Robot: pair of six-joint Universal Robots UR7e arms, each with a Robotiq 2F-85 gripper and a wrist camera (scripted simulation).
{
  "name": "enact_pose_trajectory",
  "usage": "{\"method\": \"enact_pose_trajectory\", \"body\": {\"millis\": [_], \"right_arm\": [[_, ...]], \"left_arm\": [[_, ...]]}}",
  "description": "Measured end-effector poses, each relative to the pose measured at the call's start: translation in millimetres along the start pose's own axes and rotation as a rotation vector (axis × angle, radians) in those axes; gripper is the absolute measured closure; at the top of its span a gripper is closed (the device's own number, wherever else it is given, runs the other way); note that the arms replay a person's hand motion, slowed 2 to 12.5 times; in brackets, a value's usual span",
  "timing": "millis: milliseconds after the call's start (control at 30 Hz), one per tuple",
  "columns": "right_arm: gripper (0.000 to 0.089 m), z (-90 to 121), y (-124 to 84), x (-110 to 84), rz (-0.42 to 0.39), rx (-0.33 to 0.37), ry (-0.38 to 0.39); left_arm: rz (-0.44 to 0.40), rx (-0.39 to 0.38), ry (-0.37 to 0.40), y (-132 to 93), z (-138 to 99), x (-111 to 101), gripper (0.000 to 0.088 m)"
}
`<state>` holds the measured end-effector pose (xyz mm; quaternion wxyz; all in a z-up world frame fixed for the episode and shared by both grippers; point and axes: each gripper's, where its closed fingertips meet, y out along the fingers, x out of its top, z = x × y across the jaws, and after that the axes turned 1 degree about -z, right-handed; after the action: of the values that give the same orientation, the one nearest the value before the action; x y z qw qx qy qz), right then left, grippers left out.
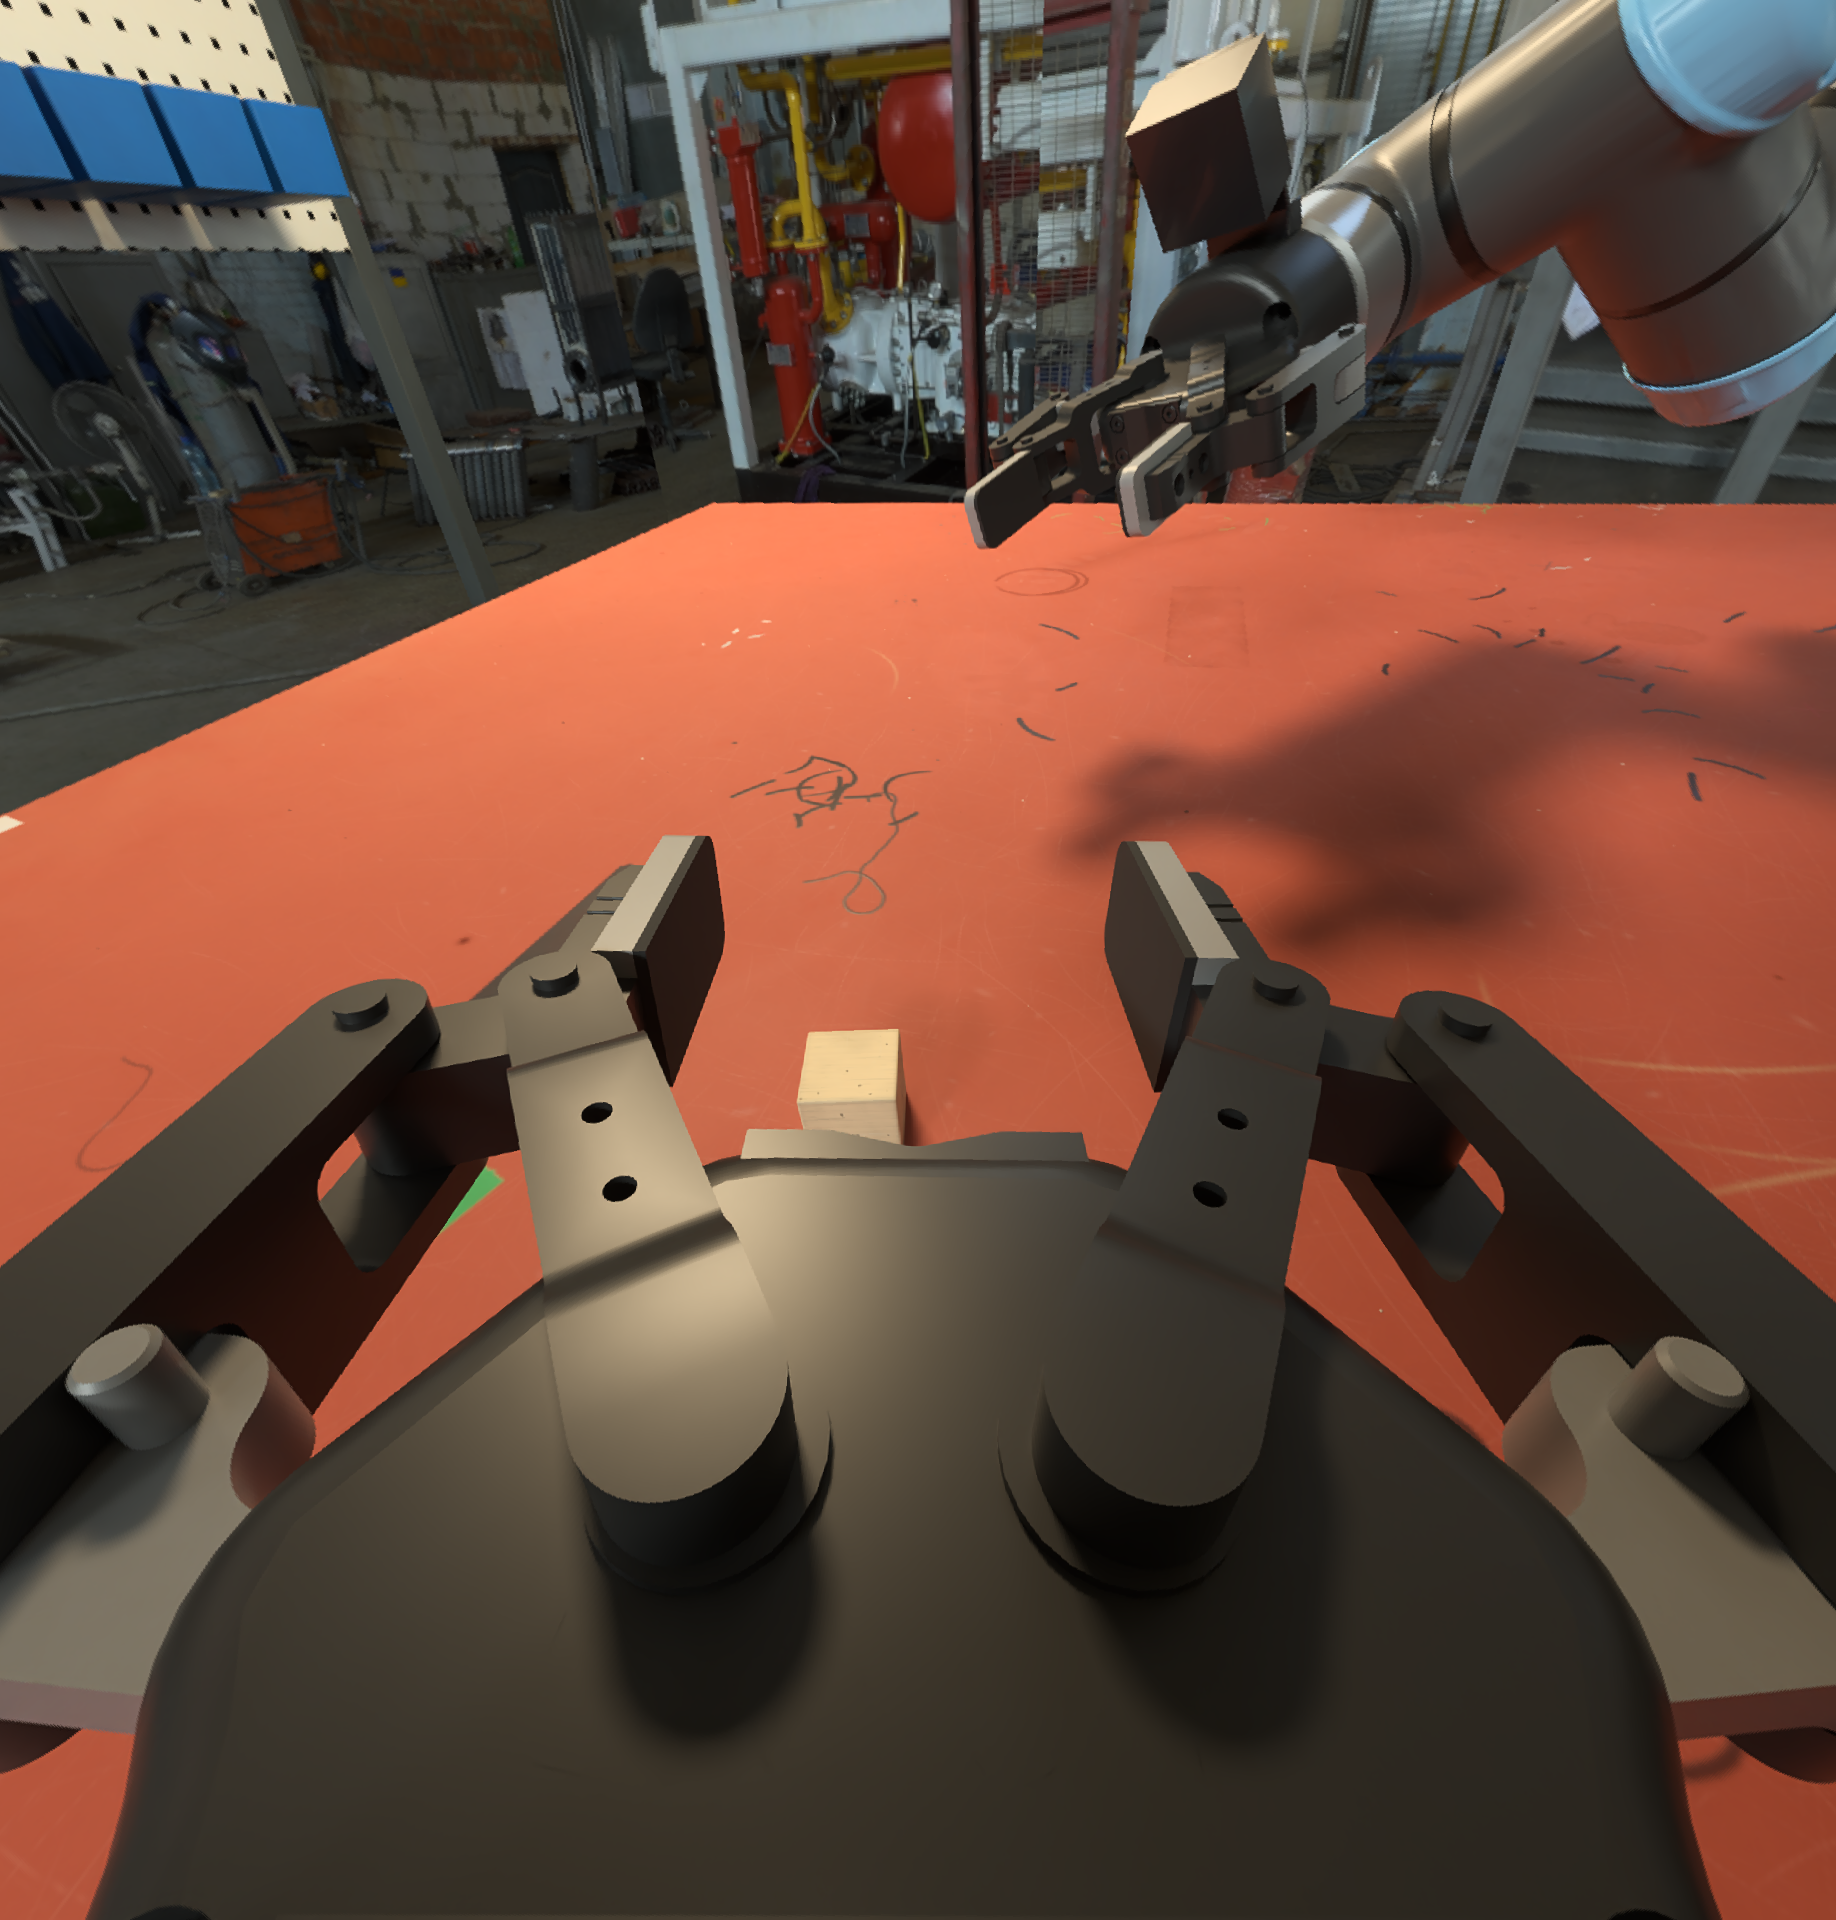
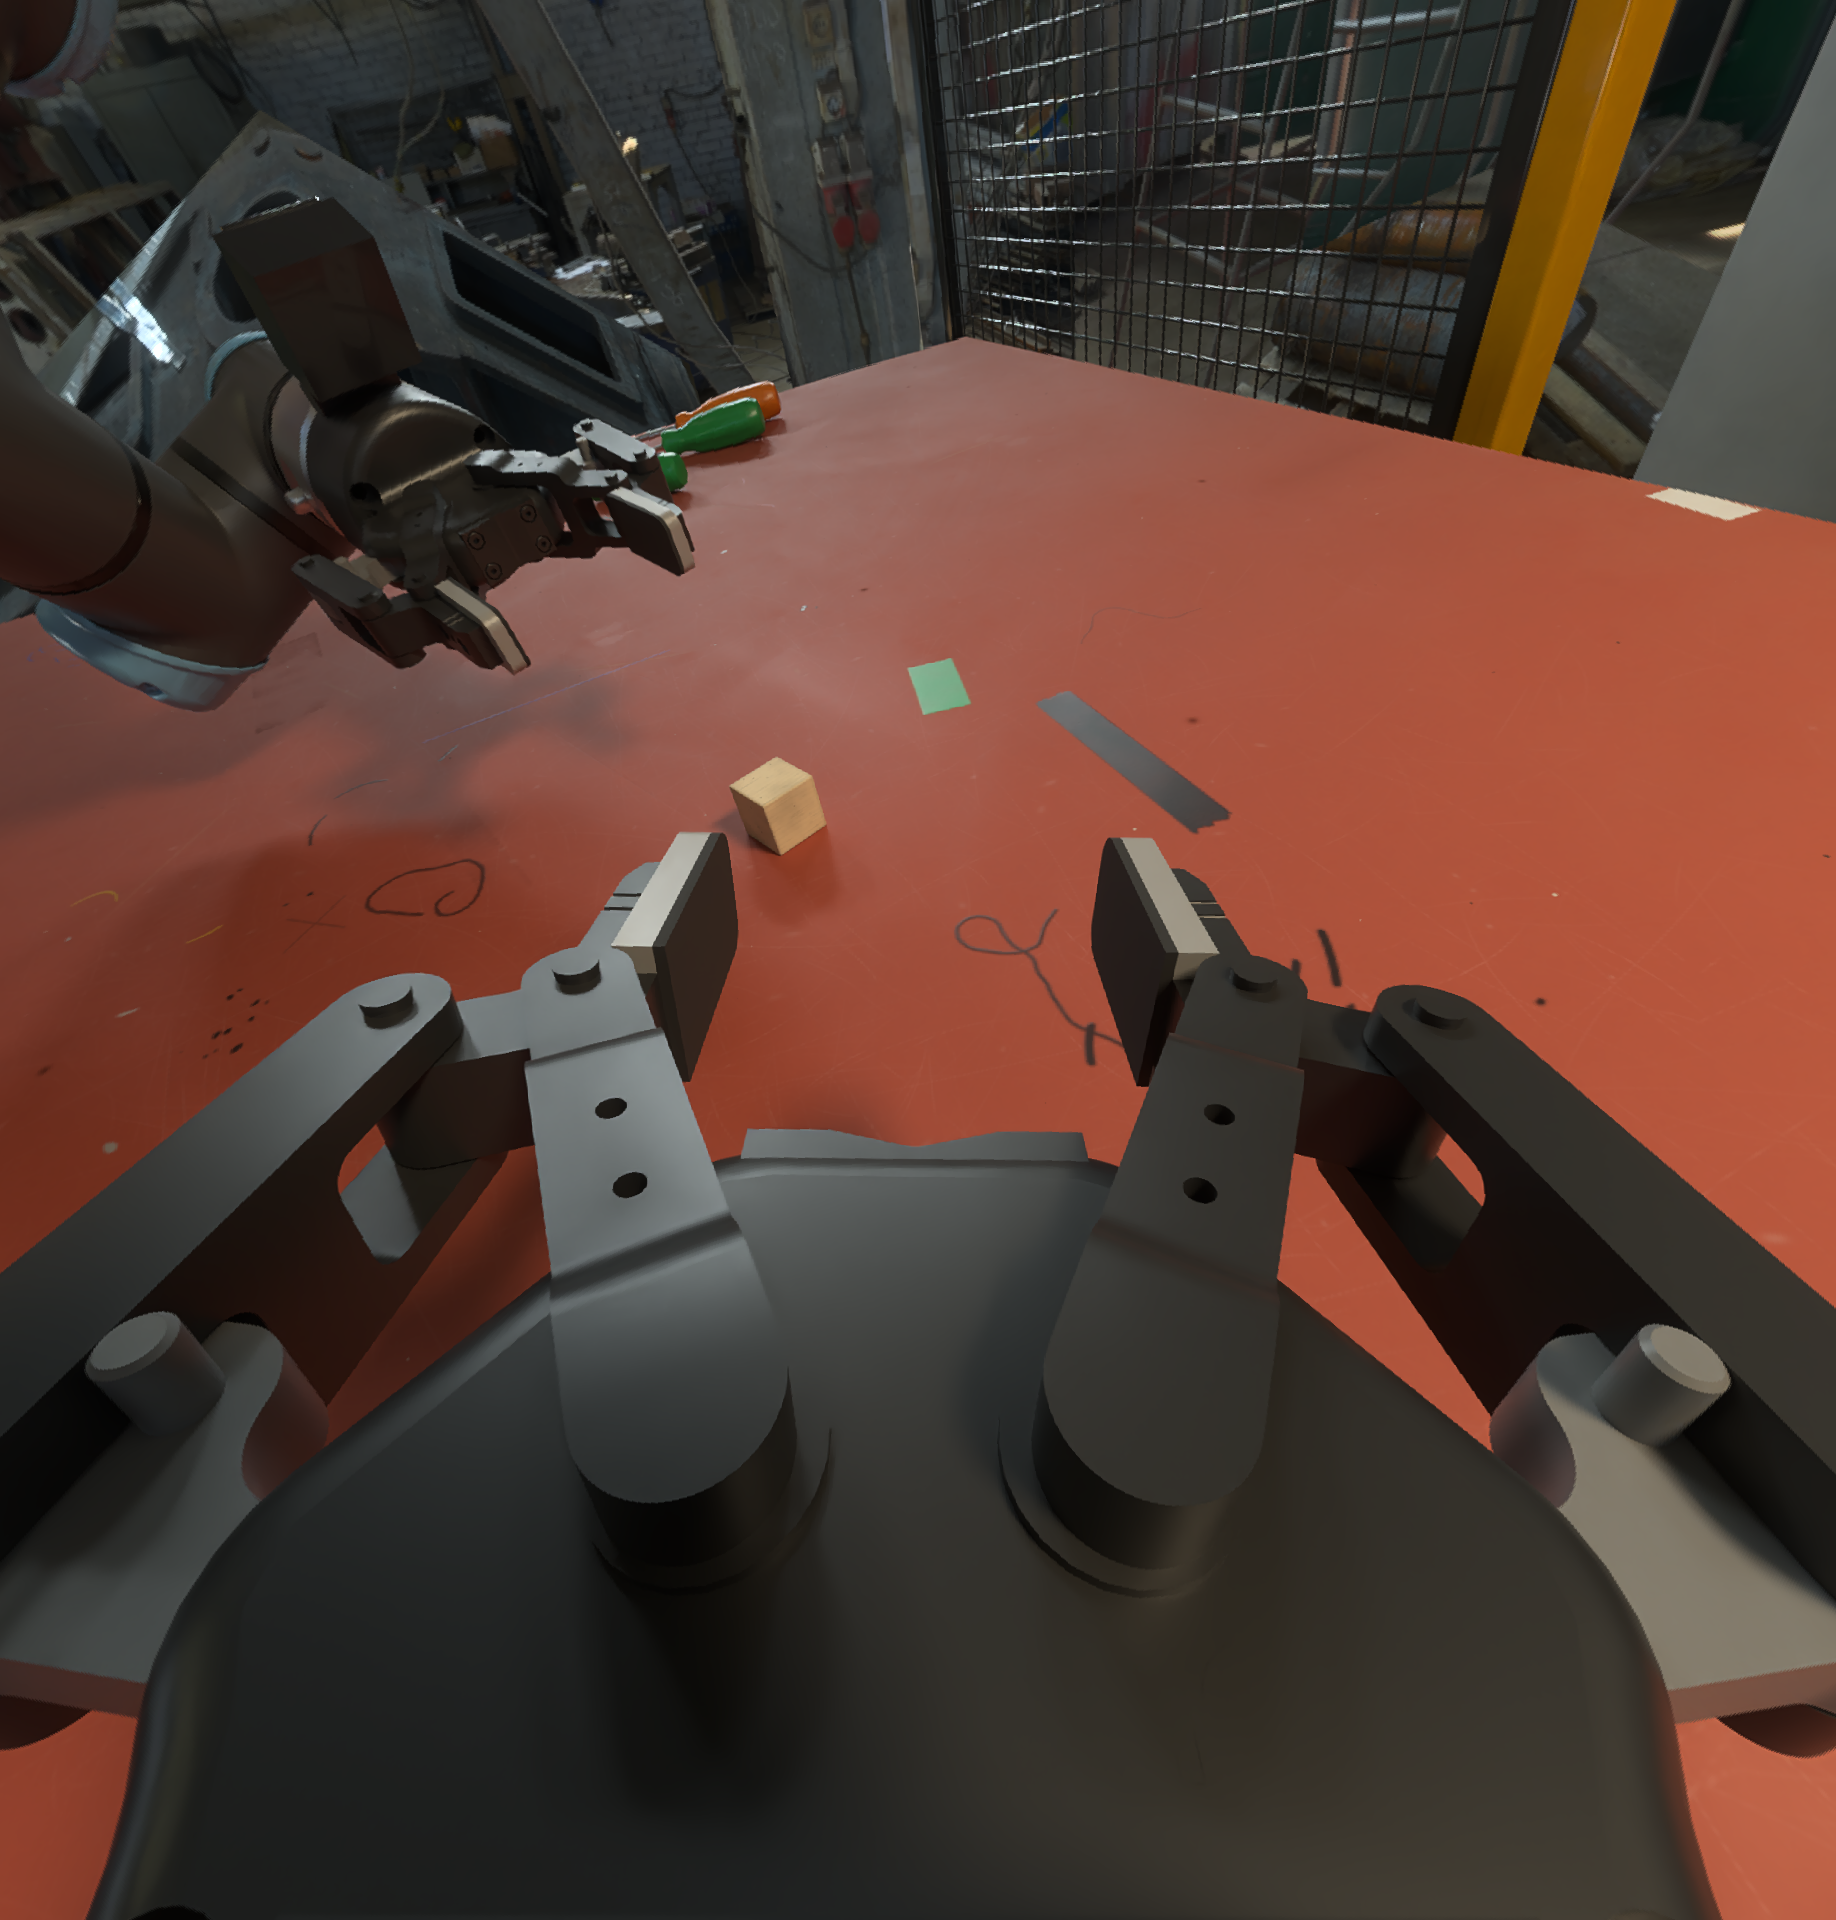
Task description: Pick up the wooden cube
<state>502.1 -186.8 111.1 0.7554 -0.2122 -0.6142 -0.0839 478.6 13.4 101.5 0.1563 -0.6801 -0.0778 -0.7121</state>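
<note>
A small pale wooden cube (image 1: 852,1081) rests on the red table (image 1: 581,727). In the left wrist view it lies low between my left gripper's (image 1: 914,935) open fingers, close to the palm, with the gripper above the table. In the right wrist view the cube (image 2: 779,803) lies just beyond the left fingertip of my right gripper (image 2: 914,925), which is open and empty. The left gripper also shows in the right wrist view (image 2: 597,577), open, hovering to the left of and beyond the cube. The right gripper shows far off in the left wrist view (image 1: 1075,509), open above the table.
Green and orange screwdrivers (image 2: 722,421) lie at the far edge of the table. A green patch (image 2: 938,686) and a dark grey strip (image 2: 1132,761) lie flat beyond the cube. A wire mesh fence (image 2: 1205,187) and a yellow post (image 2: 1558,208) stand behind the table.
</note>
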Motion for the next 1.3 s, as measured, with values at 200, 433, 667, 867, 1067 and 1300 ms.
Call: {"method": "enact_pose_trajectory", "body": {"millis": [200,433,667,867,1067,1300], "right_arm": [[0.0282,-1,3,-1.4,0.001,-0.004,0.018],[0.0296,-6,6,-9.3,0.032,-0.018,0.036],[0.0302,-3,9,-12.3,0.041,-0.006,0.046],[0.031,-4,10,-13.6,0.05,-0.02,0.026],[0.0314,-4,10,-13.1,0.05,-0.032,0.016],[0.0322,-4,11,-12.3,0.038,-0.028,0.023]], "left_arm": [[0.019,-0.011,-0.02,4,0,-6,0.0203],[0.008,0.002,-0.021,4,3,-3,0.0193],[0.017,0.012,-0.026,4,4,-5,0.0192],[0.017,0.016,-0.041,4,6,-6,0.0198],[0.005,0.029,-0.062,4,10,-3,0.0209],[0.052,0.086,-0.092,9,21,-3,0.0216]]}}
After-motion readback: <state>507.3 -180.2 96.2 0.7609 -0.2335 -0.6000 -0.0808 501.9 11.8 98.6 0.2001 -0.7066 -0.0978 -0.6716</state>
